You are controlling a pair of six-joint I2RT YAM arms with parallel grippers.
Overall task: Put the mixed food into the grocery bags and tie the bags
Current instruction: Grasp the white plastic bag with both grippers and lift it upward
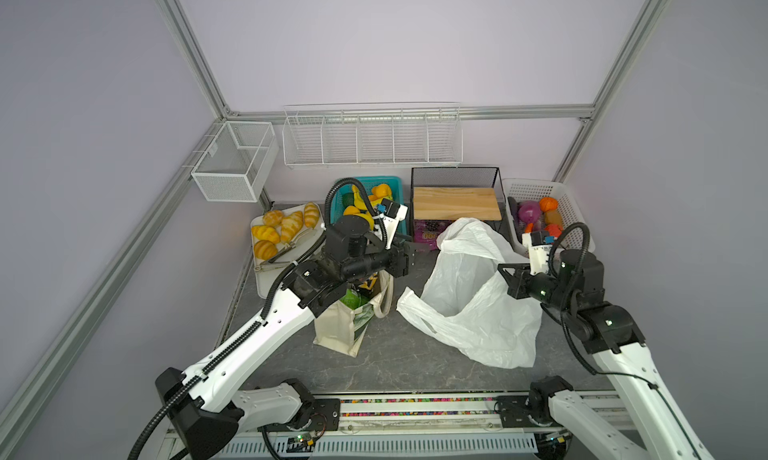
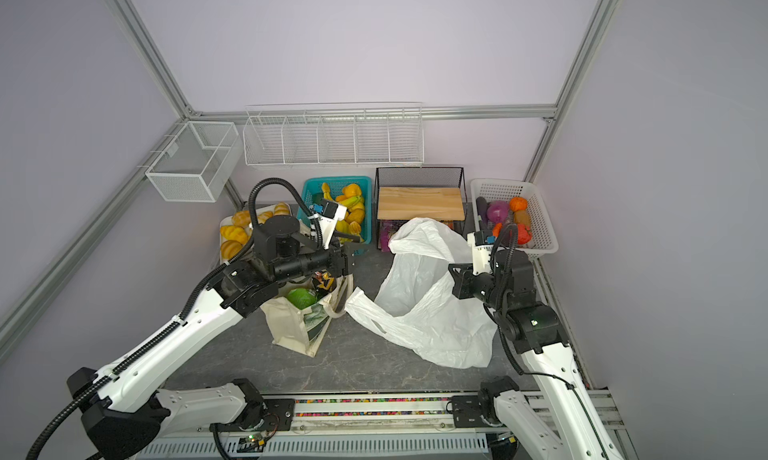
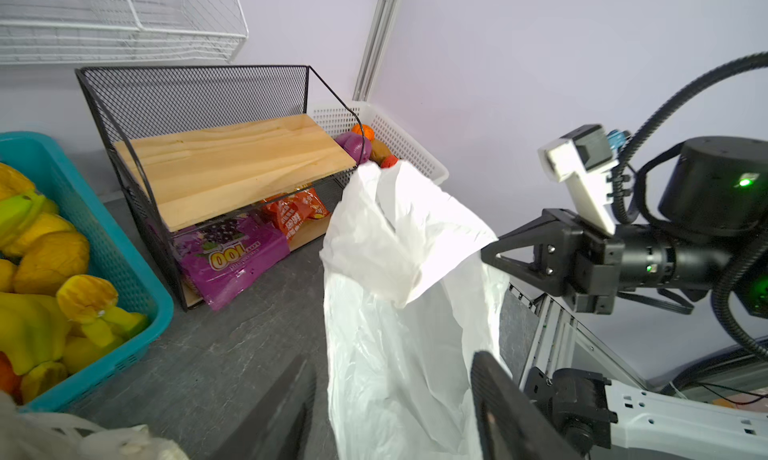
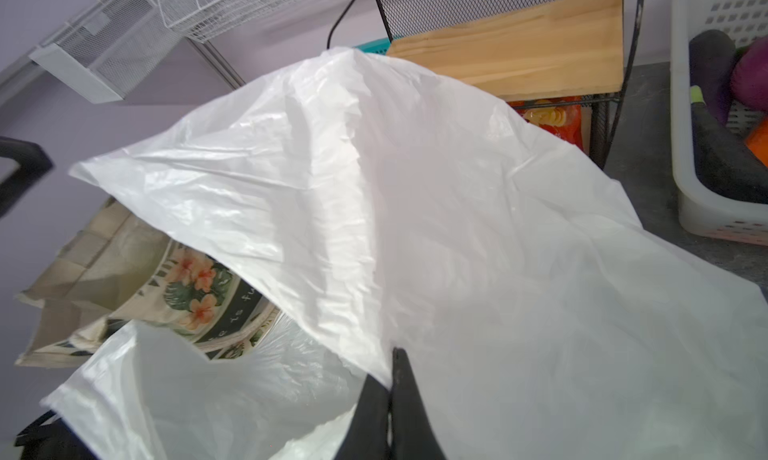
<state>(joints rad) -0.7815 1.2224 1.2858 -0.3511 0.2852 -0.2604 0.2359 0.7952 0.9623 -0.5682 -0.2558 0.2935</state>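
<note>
Two grocery bags sit on the table (image 1: 395,366). The cream canvas tote (image 1: 338,329) stands left of centre with two packets in its mouth, the green snack bag (image 1: 353,299) and the black-and-yellow snack bag (image 1: 368,284), and the white plastic bag (image 1: 478,312) lies open just right of it. The right gripper (image 1: 501,269) is clenched on the white plastic bag's right rim, holding it raised, while the left gripper (image 1: 410,254) hangs released and empty over the tote's far side.

We see the white plastic bag (image 3: 399,312) held up by its rim in the closed right gripper (image 3: 487,252), the left gripper (image 3: 390,416) with fingers spread wide before it, and behind, a black mesh rack (image 3: 199,92) with a purple snack pack (image 3: 232,254) under its wooden shelf (image 3: 232,163), beside a teal basket (image 3: 112,246).
</note>
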